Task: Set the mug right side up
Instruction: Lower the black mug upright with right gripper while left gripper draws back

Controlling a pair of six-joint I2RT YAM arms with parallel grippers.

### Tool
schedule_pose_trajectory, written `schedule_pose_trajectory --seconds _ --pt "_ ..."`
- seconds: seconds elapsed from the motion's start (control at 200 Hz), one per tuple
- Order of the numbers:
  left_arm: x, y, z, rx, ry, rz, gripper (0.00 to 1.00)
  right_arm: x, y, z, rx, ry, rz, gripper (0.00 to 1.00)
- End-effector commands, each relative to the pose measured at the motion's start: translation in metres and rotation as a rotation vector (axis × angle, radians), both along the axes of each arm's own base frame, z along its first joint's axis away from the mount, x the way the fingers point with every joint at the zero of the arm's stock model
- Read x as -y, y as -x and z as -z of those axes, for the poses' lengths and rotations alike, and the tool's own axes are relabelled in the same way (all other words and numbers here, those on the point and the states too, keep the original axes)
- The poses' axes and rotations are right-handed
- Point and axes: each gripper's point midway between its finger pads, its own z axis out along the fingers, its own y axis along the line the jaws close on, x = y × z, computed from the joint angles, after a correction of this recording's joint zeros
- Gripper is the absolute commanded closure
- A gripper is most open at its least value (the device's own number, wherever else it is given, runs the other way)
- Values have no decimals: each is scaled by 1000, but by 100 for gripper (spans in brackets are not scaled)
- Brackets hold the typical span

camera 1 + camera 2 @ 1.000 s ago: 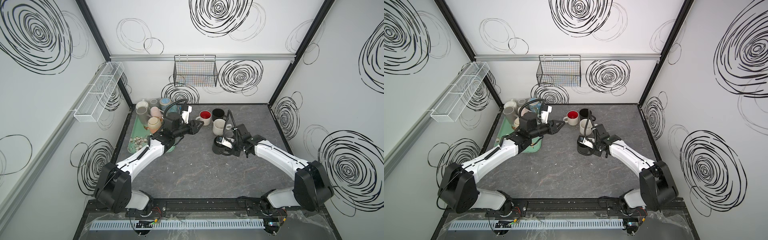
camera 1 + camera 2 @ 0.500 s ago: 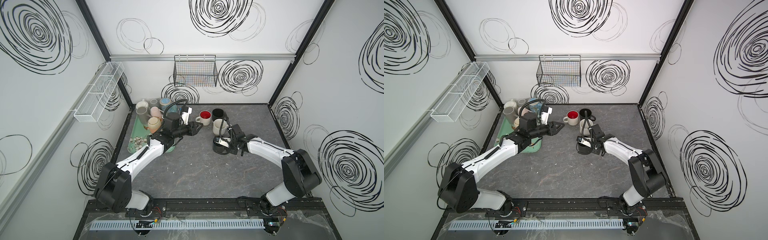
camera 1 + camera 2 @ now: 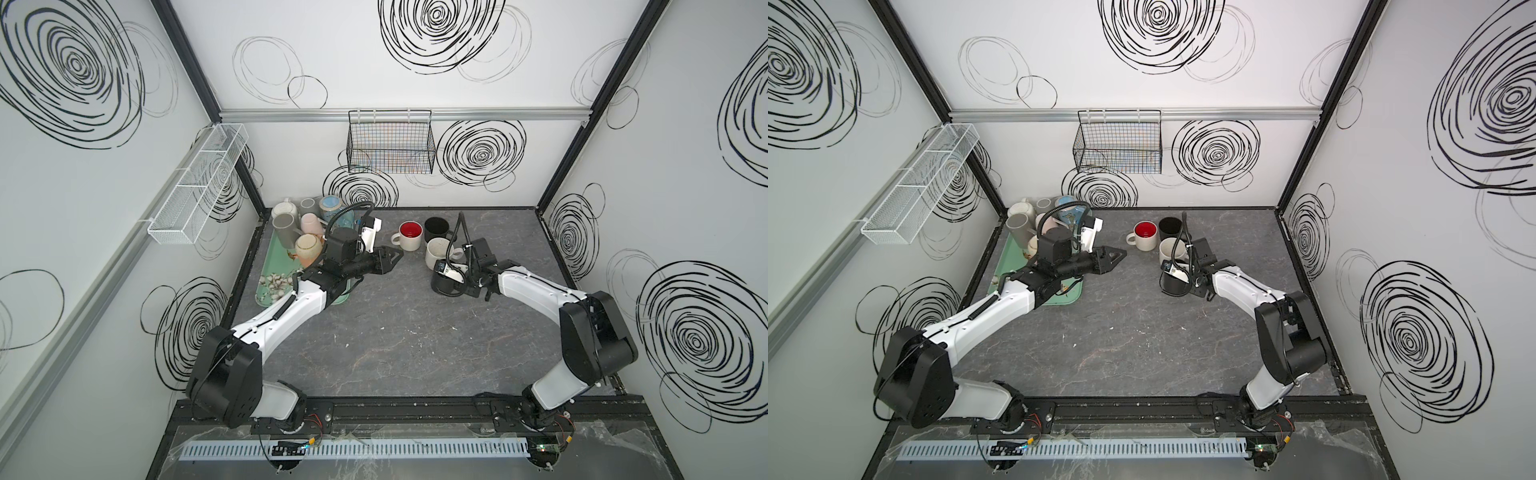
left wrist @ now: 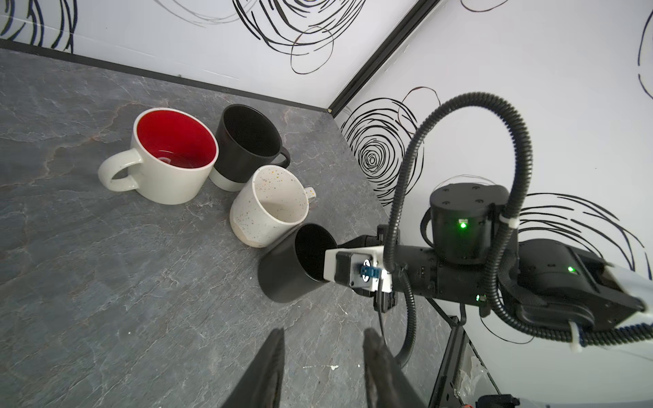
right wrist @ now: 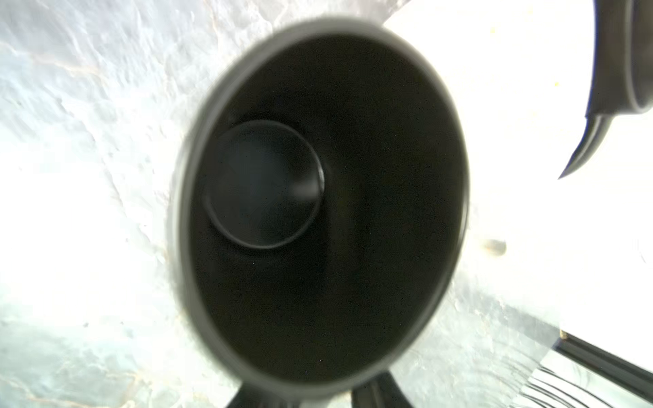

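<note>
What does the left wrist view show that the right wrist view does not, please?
Only the left wrist view shows the red-lined white ceramic mug, the right arm and the open left end effector. Only the right wrist view shows the round inner floor of the matte black mug. Both show that mug's open mouth and the grey stone-patterned tabletop.

The table top [image 3: 395,340] is dark grey with pale marbled veins. One mug [image 4: 293,273] is all black, the speckled mug [image 4: 270,212] is cream with dark flecks, the red-lined mug [image 4: 169,166] is white outside, and the two-tone mug [image 4: 243,148] is black over a pale grey base. At left in a top view, the tray [image 3: 272,258] is mint green. The walls [image 3: 374,83] are white with black scribbled spirals.
</note>
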Motion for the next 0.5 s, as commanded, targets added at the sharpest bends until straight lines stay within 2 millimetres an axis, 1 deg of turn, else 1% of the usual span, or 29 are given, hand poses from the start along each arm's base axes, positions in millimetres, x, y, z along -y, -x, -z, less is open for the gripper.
schedule_pose_trajectory --seconds 0.0,0.06,0.095,0.145,0.23,0.285,0.355,0.42,0.495 --pt "-9 0 -20 73 14 -15 60 -6 -12 -27 76 -44 -26 63" --pt "-12 -1 -19 66 12 -24 60 -5 -14 -31 89 -66 -20 63" --pt "-13 -1 -21 68 14 -27 60 -4 -14 -29 83 -69 -19 64" --pt "-13 -1 -24 75 15 -29 60 -3 -14 -26 67 -65 -16 69" --pt "-15 0 -27 84 4 -34 60 -1 -13 -20 51 -54 -19 79" --pt "-17 0 -26 83 -4 -38 60 1 -14 -18 59 -51 -17 82" --pt "-18 1 -26 84 -6 -43 60 2 -18 -21 82 -51 -10 81" --pt "-18 2 -23 81 -8 -44 60 0 -22 -27 109 -61 -8 74" --pt "-19 3 -23 79 -10 -50 60 -2 -24 -34 135 -74 -11 70"
